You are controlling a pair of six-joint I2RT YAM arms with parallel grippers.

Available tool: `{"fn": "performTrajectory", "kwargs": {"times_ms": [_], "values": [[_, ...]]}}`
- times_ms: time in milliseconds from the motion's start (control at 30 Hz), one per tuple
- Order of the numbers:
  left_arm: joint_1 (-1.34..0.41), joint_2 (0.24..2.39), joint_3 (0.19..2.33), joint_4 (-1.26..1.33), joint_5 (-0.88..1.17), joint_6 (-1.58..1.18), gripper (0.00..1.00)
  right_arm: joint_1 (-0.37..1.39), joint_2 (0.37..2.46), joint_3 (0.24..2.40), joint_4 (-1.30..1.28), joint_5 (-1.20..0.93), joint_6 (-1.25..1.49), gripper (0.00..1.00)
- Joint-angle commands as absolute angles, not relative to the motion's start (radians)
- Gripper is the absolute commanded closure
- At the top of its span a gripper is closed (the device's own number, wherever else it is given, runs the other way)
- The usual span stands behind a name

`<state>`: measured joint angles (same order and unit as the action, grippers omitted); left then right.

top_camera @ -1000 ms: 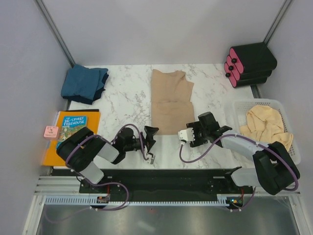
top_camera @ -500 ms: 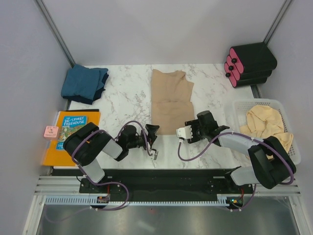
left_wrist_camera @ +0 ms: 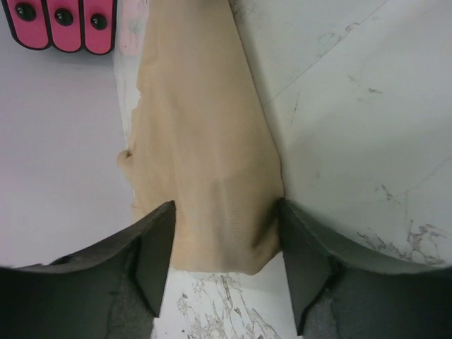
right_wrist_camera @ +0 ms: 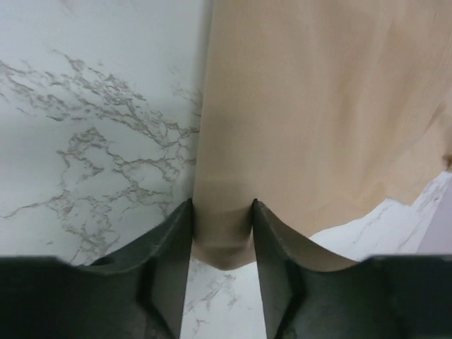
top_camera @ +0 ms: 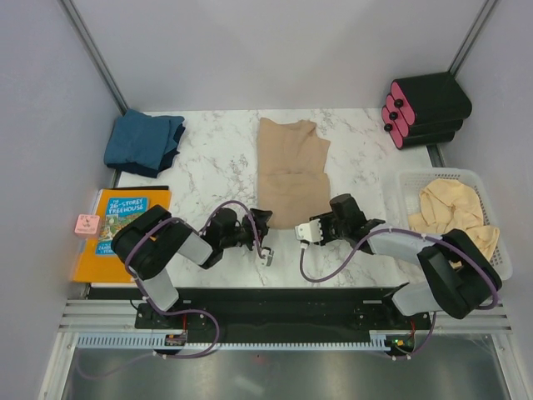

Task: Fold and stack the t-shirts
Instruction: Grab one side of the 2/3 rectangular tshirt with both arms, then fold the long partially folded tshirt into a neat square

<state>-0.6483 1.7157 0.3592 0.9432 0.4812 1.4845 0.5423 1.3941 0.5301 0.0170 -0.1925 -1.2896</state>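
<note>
A tan t-shirt (top_camera: pixel 290 171) lies flat and lengthwise in the middle of the marble table (top_camera: pixel 216 167). My left gripper (top_camera: pixel 261 223) is open, its fingers astride the shirt's near left corner (left_wrist_camera: pixel 212 176). My right gripper (top_camera: pixel 319 227) is at the near right corner (right_wrist_camera: pixel 318 106); its jaws are narrowed but still apart, with the cloth corner between them (right_wrist_camera: pixel 222 236). A folded dark teal-blue shirt (top_camera: pixel 143 143) lies at the back left. A crumpled pale beige shirt (top_camera: pixel 450 212) sits in the white basket (top_camera: pixel 408 179) on the right.
An orange-and-blue picture book (top_camera: pixel 125 225) lies at the near left with a small pink block (top_camera: pixel 87 223) beside it. A black case with pink ends (top_camera: pixel 425 108) stands at the back right; it also shows in the left wrist view (left_wrist_camera: pixel 63 25).
Both grippers have slid inward, the left one also forward, to the tan shirt's near edge. The left one came in from the left, the right one from the right.
</note>
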Motion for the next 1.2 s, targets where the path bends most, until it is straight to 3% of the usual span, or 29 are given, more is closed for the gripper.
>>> {"fn": "performTrajectory", "kwargs": {"times_ms": [0, 33, 100, 167, 200, 233, 433, 800, 1167], "values": [[-0.649, 1.743, 0.39, 0.942, 0.465, 1.462, 0.42, 0.555, 1.434, 0.488, 0.083, -0.219, -1.27, 0.64], [-0.649, 1.743, 0.399, 0.927, 0.462, 1.463, 0.56, 0.555, 1.437, 0.488, 0.084, -0.221, -1.272, 0.68], [-0.649, 1.74, 0.406, 0.902, 0.459, 1.466, 0.67, 0.557, 1.44, 0.485, 0.086, -0.218, -1.278, 0.78], [-0.65, 1.735, 0.416, 0.881, 0.457, 1.465, 0.81, 0.557, 1.439, 0.486, 0.084, -0.215, -1.278, 0.86], [-0.649, 1.732, 0.416, 0.877, 0.457, 1.463, 0.9, 0.557, 1.434, 0.491, 0.071, -0.213, -1.275, 0.98], [-0.649, 1.721, 0.419, 0.873, 0.456, 1.46, 0.98, 0.56, 1.431, 0.497, 0.057, -0.213, -1.272, 1.0], [-0.647, 1.609, 0.437, 0.73, 0.457, 1.416, 0.98, 0.563, 1.387, 0.65, -0.213, -0.254, -1.152, 1.0], [-0.649, 1.171, 0.5, 0.224, 0.508, 1.292, 0.98, 0.566, 1.278, 0.942, -0.737, -0.373, -1.085, 1.0], [-0.65, 0.856, 0.641, -0.268, 0.664, 1.184, 0.98, 0.6, 1.195, 1.156, -1.093, -0.503, -1.011, 1.0]]}}
